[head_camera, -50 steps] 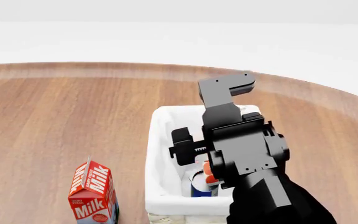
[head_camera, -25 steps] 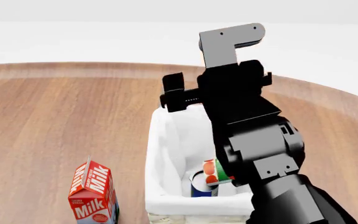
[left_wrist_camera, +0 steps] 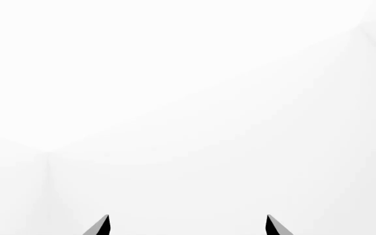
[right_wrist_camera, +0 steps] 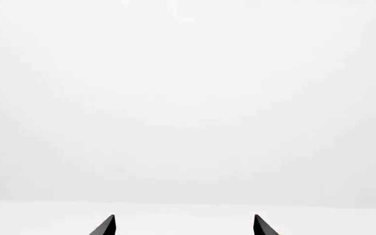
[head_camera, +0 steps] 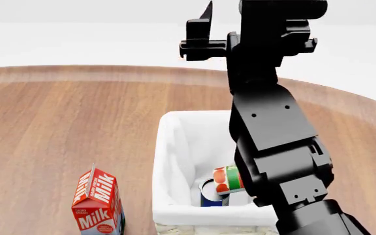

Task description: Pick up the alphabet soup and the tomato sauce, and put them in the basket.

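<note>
The cream-white basket (head_camera: 167, 161) stands on the wooden table in the head view. Inside it, at its near end, the blue alphabet soup (head_camera: 207, 197) stands upright, and the red-and-green tomato sauce (head_camera: 225, 179) leans against it. My right arm (head_camera: 273, 127) rises high above the basket, its wrist at the top edge of the view. In its wrist view the right gripper (right_wrist_camera: 182, 225) is open, with only blank white ahead. The left gripper (left_wrist_camera: 188, 225) is also open and empty in its wrist view, and it does not show in the head view.
A red-and-white milk carton (head_camera: 98, 203) stands on the table left of the basket, near the front edge. The round wooden table (head_camera: 64, 122) stretches to the left and behind the basket.
My right arm has lifted from inside the basket to well above it. The tomato sauce stays in the basket beside the alphabet soup.
</note>
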